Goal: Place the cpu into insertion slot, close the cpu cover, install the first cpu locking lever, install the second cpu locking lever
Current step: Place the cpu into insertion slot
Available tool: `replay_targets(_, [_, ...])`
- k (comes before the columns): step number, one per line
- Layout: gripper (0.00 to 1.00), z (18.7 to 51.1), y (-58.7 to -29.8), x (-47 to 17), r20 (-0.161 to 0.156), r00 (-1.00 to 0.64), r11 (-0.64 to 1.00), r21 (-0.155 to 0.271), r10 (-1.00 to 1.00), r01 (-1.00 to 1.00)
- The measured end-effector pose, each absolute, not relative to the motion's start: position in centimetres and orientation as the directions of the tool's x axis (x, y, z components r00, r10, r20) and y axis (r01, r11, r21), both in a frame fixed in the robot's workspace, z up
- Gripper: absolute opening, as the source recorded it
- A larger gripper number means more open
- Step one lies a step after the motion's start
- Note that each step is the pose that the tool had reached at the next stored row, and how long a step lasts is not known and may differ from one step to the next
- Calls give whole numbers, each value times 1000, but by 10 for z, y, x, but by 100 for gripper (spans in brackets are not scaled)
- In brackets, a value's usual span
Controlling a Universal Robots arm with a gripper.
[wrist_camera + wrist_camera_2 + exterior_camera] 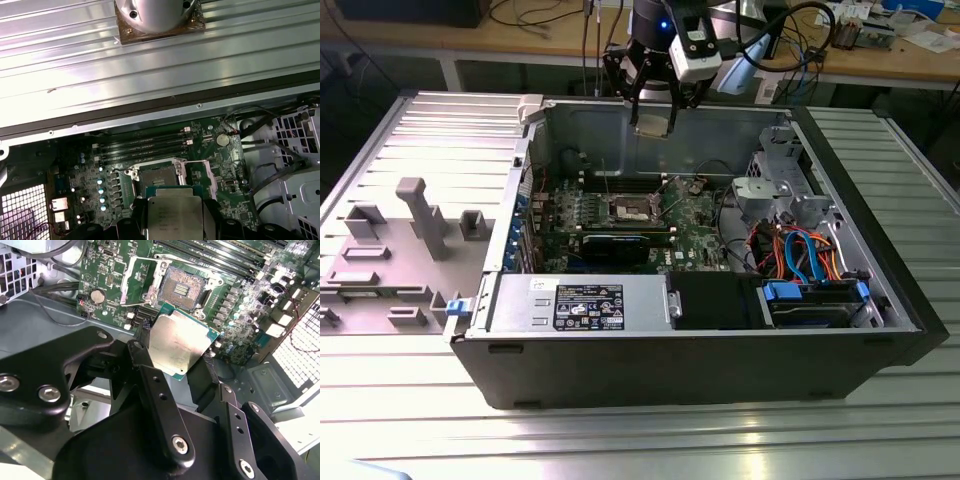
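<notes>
My gripper (654, 112) hangs above the open computer case, near its back wall, shut on the cpu (653, 123). In both wrist views the cpu (180, 342) (175, 217) is a flat silver square with a green edge, pinched on two sides by the black fingers (139, 354). Below it on the green board lies the insertion slot (182, 287) (157, 176) (629, 208), its dark centre bare. The cpu cover (154, 282) (183, 172) stands swung up along one side of the slot, with thin wire levers raised beside it.
Long black memory slots (145, 145) run beside the socket. A grey power supply box (585, 303) fills the case's near side. A drive cage (780, 190) and coloured cables (800, 250) sit at the exterior view's right. Grey plastic fixtures (420, 215) stand outside the case.
</notes>
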State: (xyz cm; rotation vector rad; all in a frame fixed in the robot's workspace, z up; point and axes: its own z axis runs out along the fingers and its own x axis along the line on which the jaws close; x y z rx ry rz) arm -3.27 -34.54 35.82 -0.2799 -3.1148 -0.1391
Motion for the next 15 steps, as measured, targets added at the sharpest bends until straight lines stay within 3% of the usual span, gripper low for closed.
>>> replay_targets(15, [54,357,-345,-33,19,-980,976,87,199,200])
